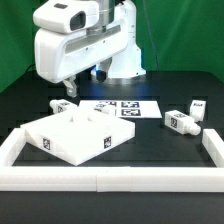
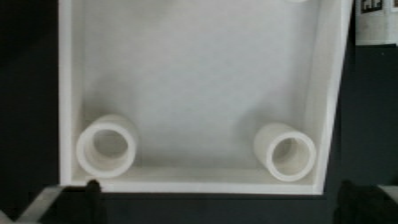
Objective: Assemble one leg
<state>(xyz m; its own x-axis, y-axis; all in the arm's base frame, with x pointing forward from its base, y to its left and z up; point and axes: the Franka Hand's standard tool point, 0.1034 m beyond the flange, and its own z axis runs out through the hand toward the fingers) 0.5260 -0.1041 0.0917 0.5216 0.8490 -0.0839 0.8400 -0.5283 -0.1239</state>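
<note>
The large white square panel [image 1: 75,135] lies at the exterior view's left of centre. In the wrist view it fills the picture [image 2: 205,90], with two round corner sockets [image 2: 111,148] [image 2: 285,152] showing. My gripper [image 1: 68,88] hangs above the panel's far edge, open and empty. Its dark fingertips [image 2: 71,200] stand wide apart at the frame's edge, with nothing between them [image 2: 217,205]. One leg [image 1: 60,104] lies just below the gripper beside the panel. Two more legs [image 1: 179,121] [image 1: 196,108] lie at the exterior view's right. Part of a leg shows in the wrist view's top right corner.
The marker board [image 1: 125,108] lies flat behind the panel. Another small white peg [image 1: 102,113] lies at the panel's far corner. Long white border rails [image 1: 110,178] frame the work area at the front and both sides. The arm's white base stands at the back.
</note>
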